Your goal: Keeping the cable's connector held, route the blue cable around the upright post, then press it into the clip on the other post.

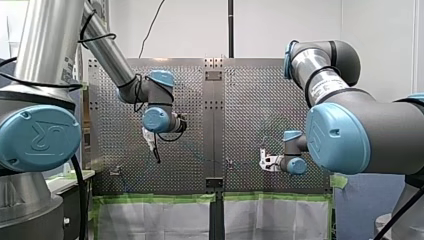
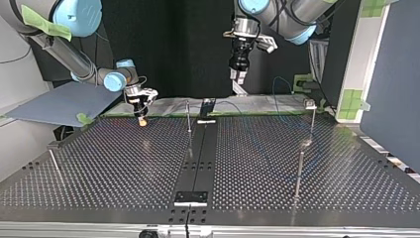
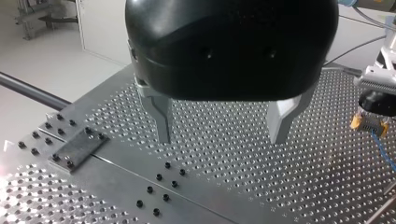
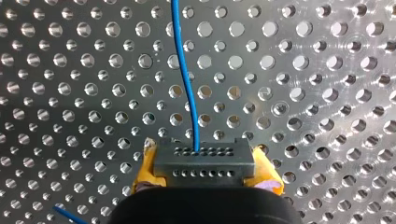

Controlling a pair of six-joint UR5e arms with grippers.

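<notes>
Clamped tight between the yellow pads (image 4: 145,169) of my right gripper (image 2: 141,115), the connector (image 4: 204,159) sits low over the perforated table (image 2: 124,163), close to its far edge as the top view has it. From the connector the blue cable (image 4: 187,88) runs off slack across the holes. It touches no post that I can see, so I judge the routing not yet begun. The upright post (image 2: 188,118) stands just beside the centre strip (image 2: 198,153), near that same edge. What looks like the clip (image 2: 310,103) tops a post towards the far corner. My left gripper (image 3: 219,126) hangs above the table, jaws apart and empty. Next I would sweep the connector round the upright post, keeping the line taut
</notes>
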